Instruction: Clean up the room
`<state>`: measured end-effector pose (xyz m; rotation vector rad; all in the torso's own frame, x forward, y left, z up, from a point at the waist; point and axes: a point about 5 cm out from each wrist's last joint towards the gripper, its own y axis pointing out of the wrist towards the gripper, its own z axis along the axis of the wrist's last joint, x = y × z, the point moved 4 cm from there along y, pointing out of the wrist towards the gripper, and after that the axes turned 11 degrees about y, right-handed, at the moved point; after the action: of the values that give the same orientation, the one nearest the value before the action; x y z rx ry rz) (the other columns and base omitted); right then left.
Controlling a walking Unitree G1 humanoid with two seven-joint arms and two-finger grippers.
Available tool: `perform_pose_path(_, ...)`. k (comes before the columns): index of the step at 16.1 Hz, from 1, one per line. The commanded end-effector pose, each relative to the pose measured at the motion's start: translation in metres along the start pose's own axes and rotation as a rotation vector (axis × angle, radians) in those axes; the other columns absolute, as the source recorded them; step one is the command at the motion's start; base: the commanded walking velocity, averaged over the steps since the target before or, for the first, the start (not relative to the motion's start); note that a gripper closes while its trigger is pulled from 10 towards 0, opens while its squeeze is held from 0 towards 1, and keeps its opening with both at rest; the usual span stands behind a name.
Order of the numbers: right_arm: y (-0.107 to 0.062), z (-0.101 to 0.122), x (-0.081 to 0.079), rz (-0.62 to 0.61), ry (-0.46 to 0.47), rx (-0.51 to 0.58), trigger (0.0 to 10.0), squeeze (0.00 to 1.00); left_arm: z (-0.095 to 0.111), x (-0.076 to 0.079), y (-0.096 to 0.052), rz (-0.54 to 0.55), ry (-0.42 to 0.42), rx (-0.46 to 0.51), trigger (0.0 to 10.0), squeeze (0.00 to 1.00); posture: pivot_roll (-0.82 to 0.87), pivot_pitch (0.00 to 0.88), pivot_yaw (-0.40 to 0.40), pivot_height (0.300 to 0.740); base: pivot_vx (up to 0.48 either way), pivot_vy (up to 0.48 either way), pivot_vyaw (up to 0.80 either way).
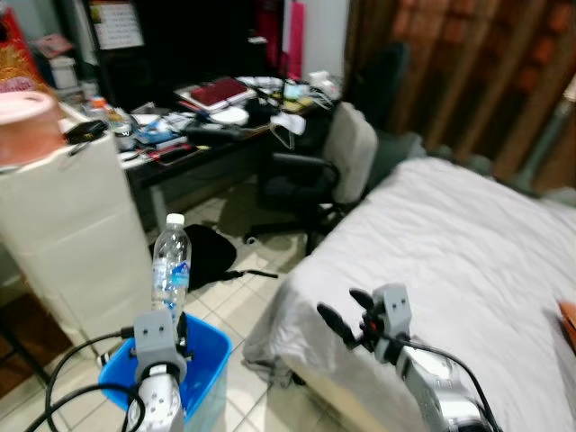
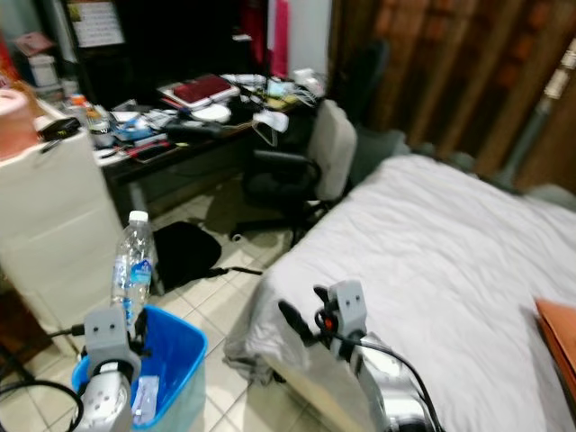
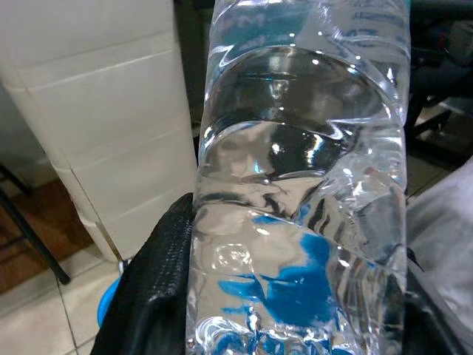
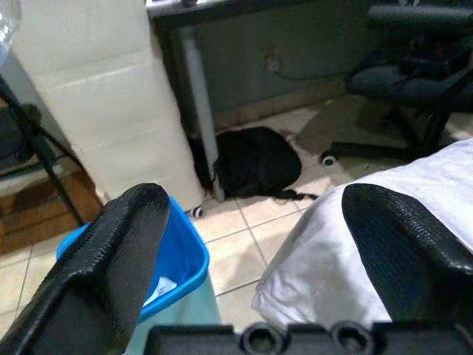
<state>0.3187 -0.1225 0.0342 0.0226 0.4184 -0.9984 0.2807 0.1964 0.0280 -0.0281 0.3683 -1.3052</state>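
My left gripper [image 1: 167, 317] is shut on a clear plastic water bottle [image 1: 171, 263] with a white cap and a blue label, held upright over the blue bin [image 1: 205, 349] on the tiled floor. In the left wrist view the bottle [image 3: 303, 185] stands between the black fingers [image 3: 159, 281], with the bin's blue rim [image 3: 107, 299] below. My right gripper [image 1: 346, 317] hovers open over the near corner of the bed [image 1: 450, 243], nothing between its fingers [image 4: 111, 251]. The right wrist view looks down on the blue bin [image 4: 177, 255], which has a scrap of rubbish inside.
A white cabinet [image 1: 67, 234] stands left of the bin. Behind are a cluttered dark desk [image 1: 207, 117], an office chair [image 1: 333, 162] and a black bag [image 1: 211, 252] on the floor. An orange object [image 2: 560, 342] lies on the bed's right edge.
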Motion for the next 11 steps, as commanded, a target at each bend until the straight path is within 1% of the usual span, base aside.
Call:
perform_pose_path(1, 0.003, 0.007, -0.005, 0.03, -0.029, 0.006, 10.0, 0.0, 0.002, -0.003, 0.0, 0.024, -0.006, 0.007, 10.0, 0.0, 0.1, 0.044, -0.068, 0.74, 0.48, 0.0, 0.55)
perform_pose_path(2, 0.001, 0.004, -0.007, 0.043, -0.034, -0.01, 10.0, 0.0, -0.003, 0.001, 0.003, 0.025, 0.026, -0.029, 10.0, 0.0, 0.09, 0.057, -0.072, 0.74, 0.0, 0.0, 0.55)
perform_pose_path(4, 0.0, 0.001, -0.009, 0.063, -0.042, -0.036, 10.0, 0.0, -0.01, 0.005, 0.006, 0.022, 0.027, -0.075, 10.0, 0.0, 0.09, 0.068, -0.076, 0.74, 0.0, 0.0, 0.54)
perform_pose_path(5, 0.001, -0.001, -0.011, 0.081, -0.063, -0.063, 10.0, 0.0, -0.013, 0.012, 0.015, -0.002, 0.045, -0.106, 10.0, 0.0, 0.08, 0.08, -0.085, 0.74, 0.0, 0.0, 0.52)
perform_pose_path(6, 0.0, -0.002, -0.011, 0.083, -0.072, -0.072, 10.0, 0.0, -0.013, 0.015, 0.018, -0.008, 0.066, -0.109, 10.0, 0.0, 0.08, 0.09, -0.094, 0.74, 0.0, 0.0, 0.0)
perform_pose_path(7, 0.001, -0.004, -0.01, 0.078, -0.092, -0.099, 10.0, 0.0, -0.016, 0.017, 0.027, -0.029, 0.042, -0.132, 10.0, 0.0, 0.07, 0.105, -0.105, 0.74, 0.0, 0.0, 0.0)
perform_pose_path(8, 0.0, -0.003, -0.011, 0.089, -0.104, -0.11, 10.0, 0.0, -0.02, 0.013, 0.039, -0.024, 0.031, -0.168, 10.0, 0.0, 0.05, 0.137, -0.117, 0.74, 0.0, 0.0, 0.0)
perform_pose_path(9, 0.0, -0.002, -0.012, 0.093, -0.099, -0.114, 10.0, 0.0, -0.02, 0.009, 0.042, -0.012, 0.033, -0.175, 10.0, 0.0, 0.04, 0.148, -0.12, 0.74, 0.0, 0.0, 0.0)
perform_pose_path(10, -0.003, -0.001, -0.015, 0.114, -0.094, -0.121, 10.0, 0.0, -0.022, 0.001, 0.047, 0.017, 0.036, -0.193, 10.0, 0.0, 0.02, 0.186, -0.136, 0.74, 0.0, 0.0, 0.0)
perform_pose_path(11, -0.007, -0.001, -0.024, 0.167, -0.1, -0.145, 10.0, 0.0, -0.028, -0.008, 0.052, 0.061, 0.078, -0.237, 10.0, 0.0, -0.04, 0.245, -0.156, 0.74, 0.0, 0.0, 0.0)
